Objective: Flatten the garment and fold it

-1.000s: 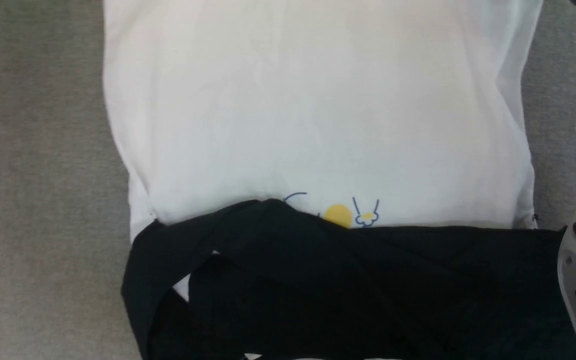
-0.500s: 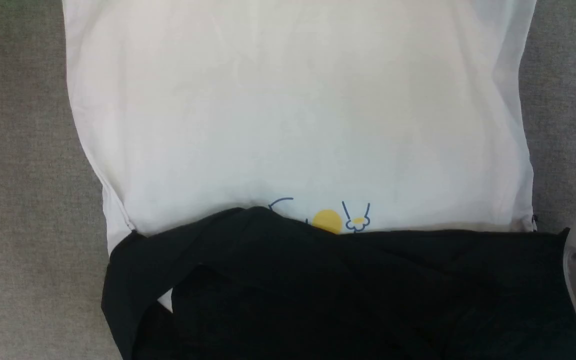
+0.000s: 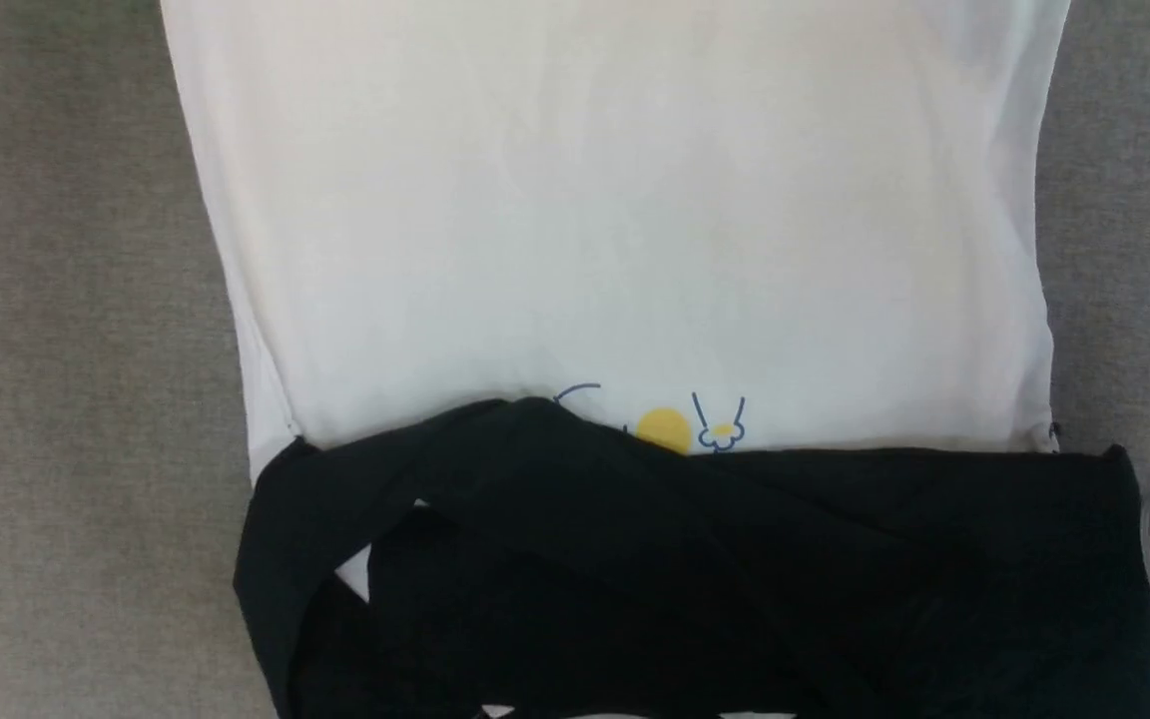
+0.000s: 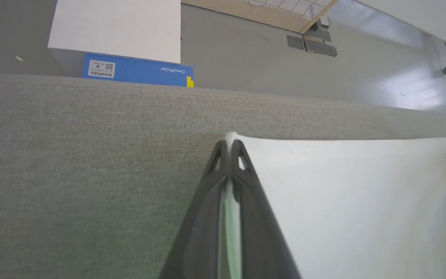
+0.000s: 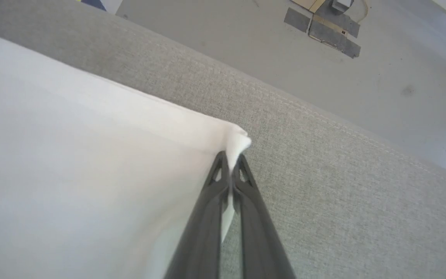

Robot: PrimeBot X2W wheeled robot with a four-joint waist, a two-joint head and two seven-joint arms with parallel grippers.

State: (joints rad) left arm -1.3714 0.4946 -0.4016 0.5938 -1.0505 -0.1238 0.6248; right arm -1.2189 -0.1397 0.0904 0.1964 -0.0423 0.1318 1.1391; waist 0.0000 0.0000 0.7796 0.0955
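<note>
White raglan T-shirt (image 3: 615, 220) corners are clamped in left tool (image 4: 229, 147) and right tool (image 5: 230, 159); best lift both evenly, keeping hem taut.

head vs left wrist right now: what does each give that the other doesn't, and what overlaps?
Head view adds: black sleeves folded in across the chest, partly covering the yellow-and-blue print. Left wrist view adds: the left gripper shut on a white corner of the garment, plus a blue box, a white box and the floor past the surface edge. Shared: the white body, spread on the grey fabric surface.
</note>
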